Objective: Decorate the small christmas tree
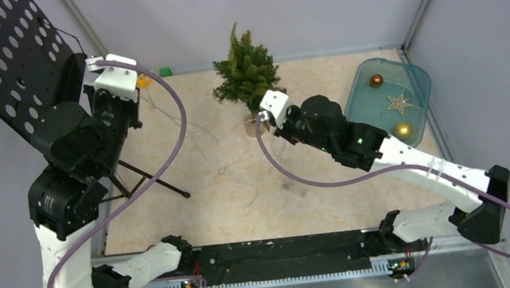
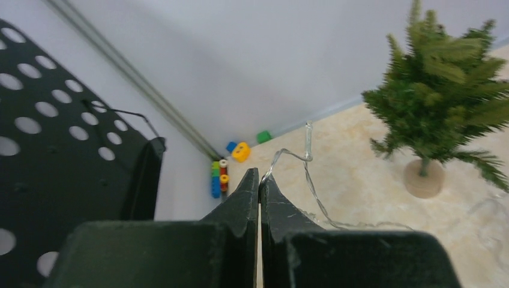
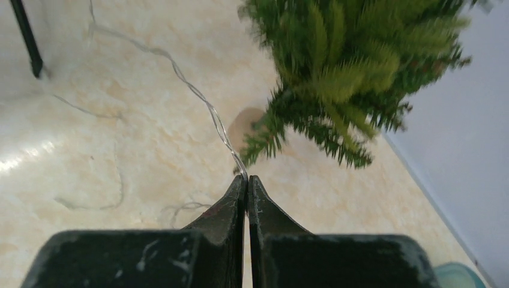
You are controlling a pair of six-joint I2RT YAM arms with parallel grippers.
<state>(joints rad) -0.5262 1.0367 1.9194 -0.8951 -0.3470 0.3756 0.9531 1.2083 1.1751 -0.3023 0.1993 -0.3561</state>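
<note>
Wire strand, thin, beside bristly tree

Fingers pinch a thin wire; small christmas tree (blurred) beyond.

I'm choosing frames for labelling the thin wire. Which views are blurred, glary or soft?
Top external: sharp, evenly lit, soft shadows. Left wrist: tree slightly soft, wire clear. Right wrist: tree badly blurred, glare on the table at left, wire readable near the right gripper.
</note>
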